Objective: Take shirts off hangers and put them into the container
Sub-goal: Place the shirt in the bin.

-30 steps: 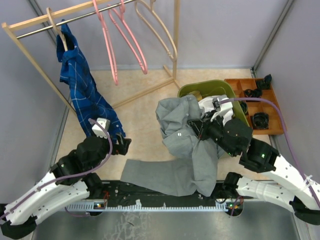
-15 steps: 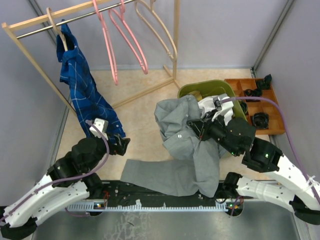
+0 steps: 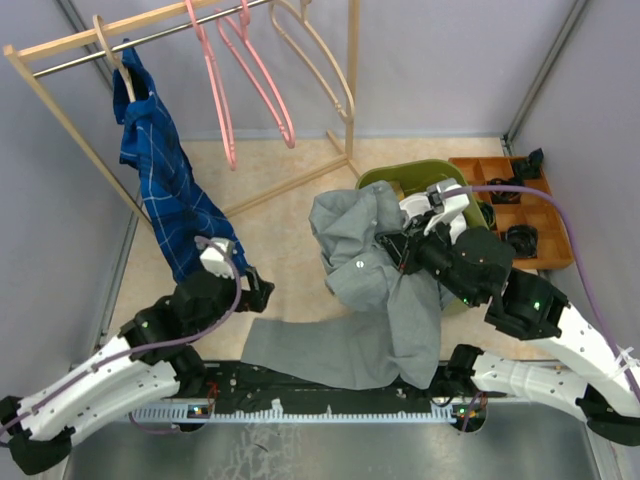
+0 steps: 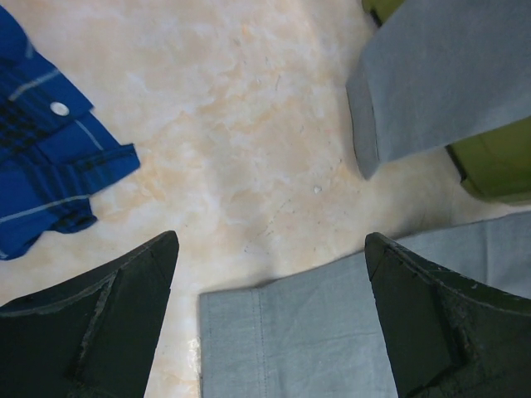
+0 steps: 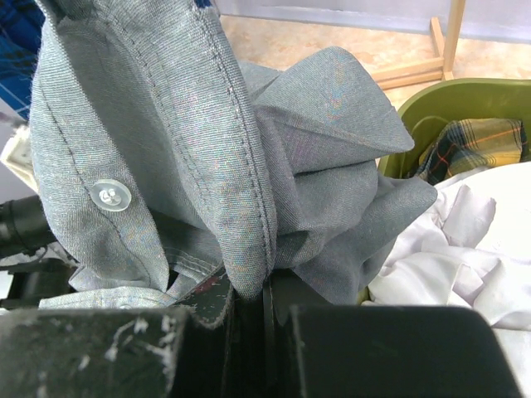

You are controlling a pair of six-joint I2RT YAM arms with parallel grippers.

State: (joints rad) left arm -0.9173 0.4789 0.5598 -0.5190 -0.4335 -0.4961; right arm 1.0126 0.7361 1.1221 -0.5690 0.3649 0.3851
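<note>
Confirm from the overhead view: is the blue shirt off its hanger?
No, the blue shirt hangs from a pale hanger on the rack rod.

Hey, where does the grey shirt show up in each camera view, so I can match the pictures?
Top external: grey shirt at centre, bunched at the container's left side, trailing to the near edge.
Left wrist: grey shirt at upper right and along the bottom.
Right wrist: grey shirt fills left and centre, clamped in the right pincer.
Shared landmark: the olive-green container, right of centre, right edge, upper right respectively.
</note>
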